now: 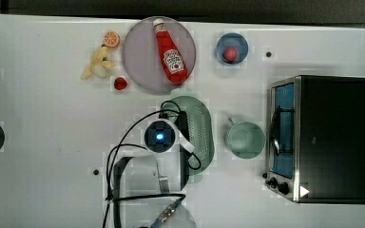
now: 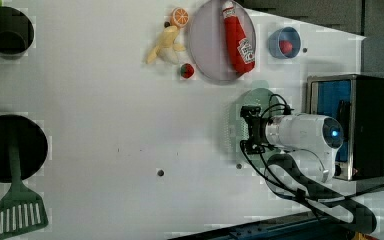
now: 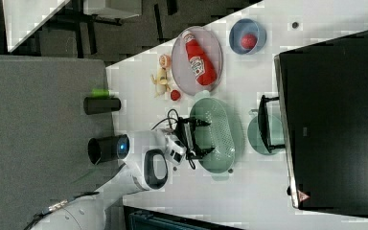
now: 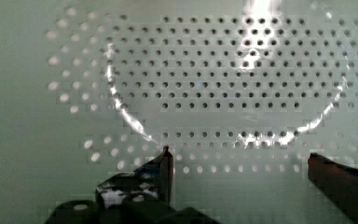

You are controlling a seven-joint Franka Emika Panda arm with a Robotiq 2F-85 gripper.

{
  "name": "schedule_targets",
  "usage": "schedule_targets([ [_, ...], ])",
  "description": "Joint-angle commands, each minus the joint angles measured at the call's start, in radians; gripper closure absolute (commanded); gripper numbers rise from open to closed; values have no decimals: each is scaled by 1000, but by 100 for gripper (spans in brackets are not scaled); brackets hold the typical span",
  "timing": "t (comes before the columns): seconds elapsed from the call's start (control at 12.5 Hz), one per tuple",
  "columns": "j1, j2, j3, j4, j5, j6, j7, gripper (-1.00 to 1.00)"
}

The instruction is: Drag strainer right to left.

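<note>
From my station I have the white Franka arm's gripper (image 4: 237, 163) lowered over the pale mint-green oblong plastic strainer (image 1: 200, 128), its two dark fingers (image 4: 165, 163) standing wide apart with nothing between them but the perforated floor of the bowl, which I see close up through the wrist camera. I cannot tell whether the fingertips touch the plastic. In the top view the strainer lies near the middle of the white tabletop (image 1: 47, 142), its long axis running up and down the picture, with the arm's wrist covering the top view's left part of it. Just beside it, on the top view's right, stands a round mint-green mug (image 1: 245, 138) with a handle, apart from the strainer, and beyond the mug sits a black and silver toaster oven (image 1: 330, 137) with a blue-tinted glass door. Above the strainer in the top view is a round grey plate (image 1: 140, 52) carrying a red ketchup bottle (image 1: 170, 52) lying on its side; a small blue bowl (image 1: 232, 47) with a red ball inside sits on the top view's right of the plate. On the top view's left of the plate I see a toy orange half (image 1: 111, 39), a peeled toy banana (image 1: 99, 64) and a small strawberry (image 1: 120, 83). The left view also gives me a dark round pan (image 2: 10, 147) with a green slotted spatula (image 2: 19, 212).
</note>
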Motion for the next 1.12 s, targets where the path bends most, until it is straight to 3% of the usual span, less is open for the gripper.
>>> schedule_targets([
  [0.08, 47, -21, 22, -5, -18, 13, 100, -100],
  [1.12, 254, 81, 61, 198, -16, -123, 444, -100],
])
